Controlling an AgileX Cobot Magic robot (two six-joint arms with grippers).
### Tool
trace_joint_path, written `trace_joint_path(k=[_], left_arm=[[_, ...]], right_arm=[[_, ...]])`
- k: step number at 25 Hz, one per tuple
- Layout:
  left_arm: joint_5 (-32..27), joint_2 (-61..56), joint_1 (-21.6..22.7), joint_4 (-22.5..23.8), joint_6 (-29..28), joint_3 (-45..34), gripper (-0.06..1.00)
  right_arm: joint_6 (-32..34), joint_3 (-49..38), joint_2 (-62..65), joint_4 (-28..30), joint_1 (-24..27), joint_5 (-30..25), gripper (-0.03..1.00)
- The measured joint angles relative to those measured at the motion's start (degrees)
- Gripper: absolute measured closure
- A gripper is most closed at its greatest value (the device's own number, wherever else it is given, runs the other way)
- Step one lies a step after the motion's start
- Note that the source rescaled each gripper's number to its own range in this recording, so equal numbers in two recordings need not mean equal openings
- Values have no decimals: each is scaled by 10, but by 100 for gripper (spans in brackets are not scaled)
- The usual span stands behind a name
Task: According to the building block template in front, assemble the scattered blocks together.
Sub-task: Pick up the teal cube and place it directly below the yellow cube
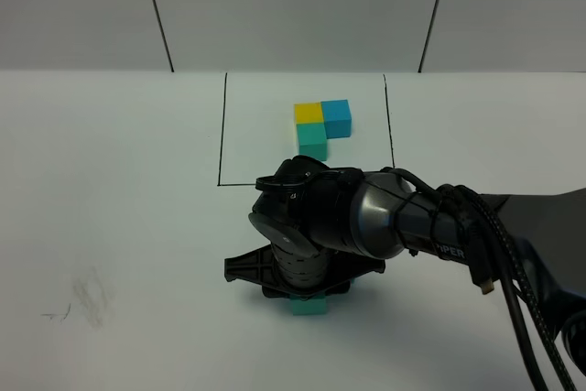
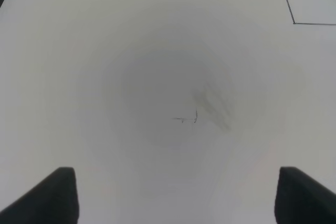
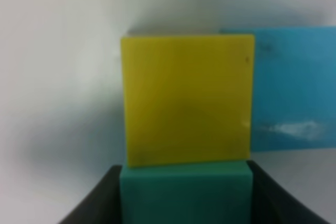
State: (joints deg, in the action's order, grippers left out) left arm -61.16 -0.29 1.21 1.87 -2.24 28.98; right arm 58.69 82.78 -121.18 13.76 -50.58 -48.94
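Right wrist view shows the right gripper (image 3: 184, 195) clamped on the matte teal-green cube (image 3: 185, 192), held between its dark jaws. Just ahead, at twelve o'clock, sits the matte yellow cube (image 3: 186, 100), apparently touching the teal one; the matte blue cube (image 3: 291, 90) lies at its three o'clock side. On the white counter (image 1: 110, 190), the black-framed L-shaped template of three cubes (image 1: 322, 125) lies beyond the right arm. The left gripper (image 2: 173, 198) hangs open over bare counter, so the right is nearer.
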Motion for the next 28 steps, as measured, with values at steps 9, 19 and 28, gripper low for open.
trace_joint_path(k=[9,19,28], left_arm=[[0,0,0,0,0,0,-2],[0,0,0,0,0,0,-2],[0,0,0,0,0,0,-2]], right_arm=[[-16,0,0,-6,0,1,93],[-36,0,0,-13,0,3,68],[-94,0,4,-54,0,-4,25]])
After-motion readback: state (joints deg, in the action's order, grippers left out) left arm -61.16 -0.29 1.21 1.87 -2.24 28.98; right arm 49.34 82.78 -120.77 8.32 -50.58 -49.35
